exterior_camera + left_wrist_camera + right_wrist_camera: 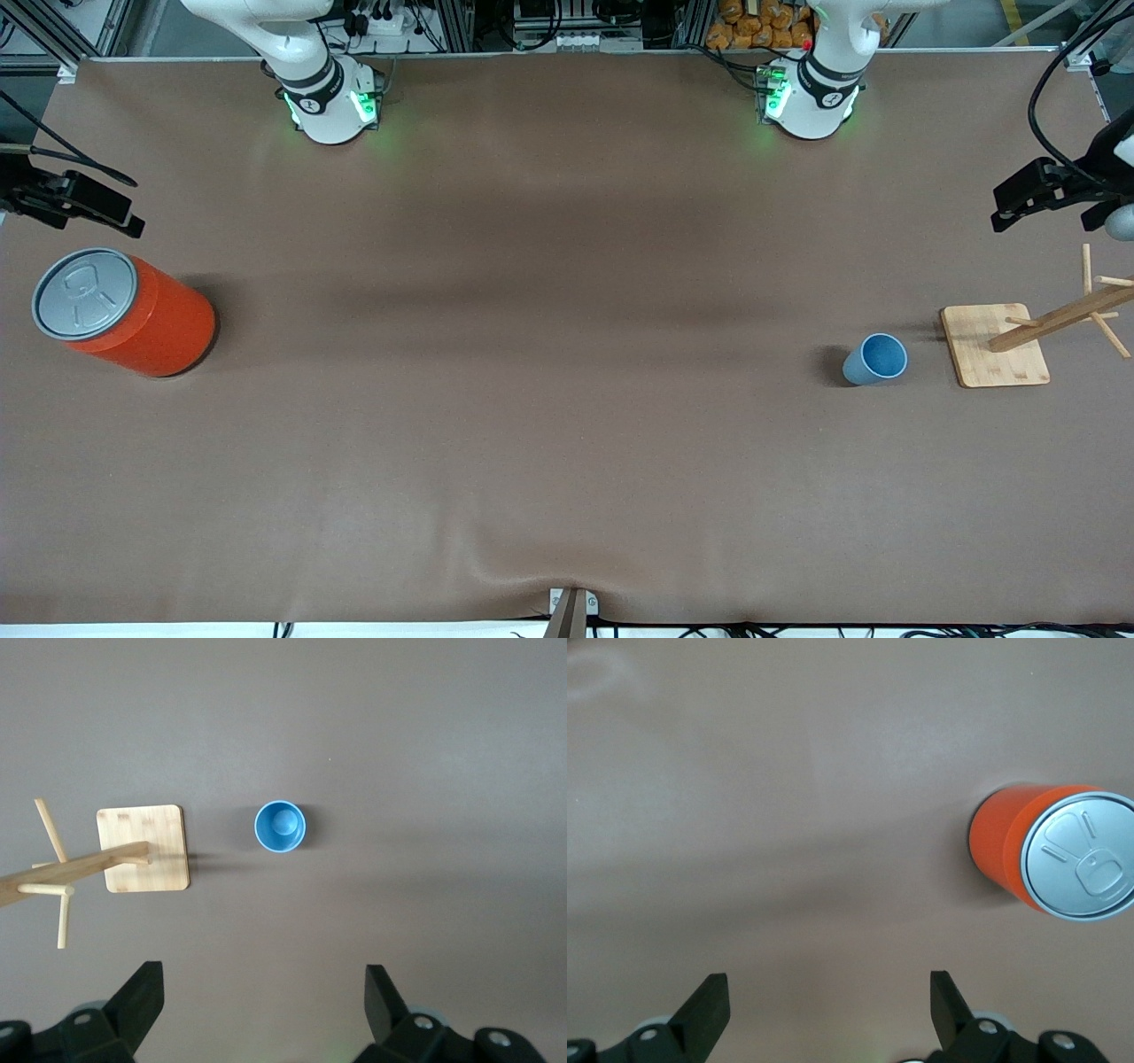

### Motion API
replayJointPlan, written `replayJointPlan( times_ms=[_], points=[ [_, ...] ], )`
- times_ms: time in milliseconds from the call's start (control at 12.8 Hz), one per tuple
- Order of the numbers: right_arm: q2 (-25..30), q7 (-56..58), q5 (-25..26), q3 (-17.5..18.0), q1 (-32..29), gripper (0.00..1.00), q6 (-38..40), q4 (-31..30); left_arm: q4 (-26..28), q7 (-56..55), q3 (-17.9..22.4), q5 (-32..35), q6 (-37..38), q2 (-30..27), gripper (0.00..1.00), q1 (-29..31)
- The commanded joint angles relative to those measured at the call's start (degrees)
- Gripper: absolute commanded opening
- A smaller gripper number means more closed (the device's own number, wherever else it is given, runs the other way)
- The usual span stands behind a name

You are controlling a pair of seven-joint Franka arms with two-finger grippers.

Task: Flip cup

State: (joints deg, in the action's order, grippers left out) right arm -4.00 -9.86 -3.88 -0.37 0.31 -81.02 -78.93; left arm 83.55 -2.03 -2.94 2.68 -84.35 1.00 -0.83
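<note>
Standing mouth-up on your brown desk (532, 399), the smooth tapered light-blue plastic cup (875, 359) sits beside a bamboo peg rack (997, 344); left end effector (261, 997) and right end effector (828, 997) both hover spread apart, empty.

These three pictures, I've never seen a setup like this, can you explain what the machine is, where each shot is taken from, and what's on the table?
Two white robot arms stand at a brown table. The wide picture looks down from a high camera facing them. The other two come from cameras on the arms' wrists. The left tool hangs open over the table near a small blue cup, which stands mouth up beside a wooden rack. The right tool hangs open near an orange can at the right arm's end. Nothing is held.
</note>
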Motion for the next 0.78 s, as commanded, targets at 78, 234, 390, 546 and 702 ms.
replayJointPlan(
  times_ms=[78, 234, 390, 546, 702],
  points=[
    [8.0, 0.2, -1.0, 0.1, -0.4, 1.00, -7.1, -11.6, 5.4, -0.2, 0.3, -0.7, 0.6, -5.2, 1.00, -0.4],
    [8.0, 0.3, -1.0, 0.1, -0.6, 1.00, -7.2, -11.6, 3.6, 0.8, 0.6, -0.8, 0.9, -4.9, 1.00, -0.3],
    [8.0, 0.3, -0.9, 0.1, -0.5, 1.00, -7.1, -11.3, 2.9, 0.5, 0.7, -0.8, 1.1, -4.8, 1.00, -0.2],
    [7.8, 0.4, -0.1, 0.4, -0.5, 1.00, -6.9, -10.5, 2.6, 0.4, 0.6, -0.8, 1.9, -4.7, 1.00, -0.3],
    [7.7, 0.4, 1.8, 0.5, -0.4, 1.00, -6.9, -10.4, 2.5, 0.4, 0.5, -0.8, 2.9, -4.8, 1.00, -0.3]
  ],
)
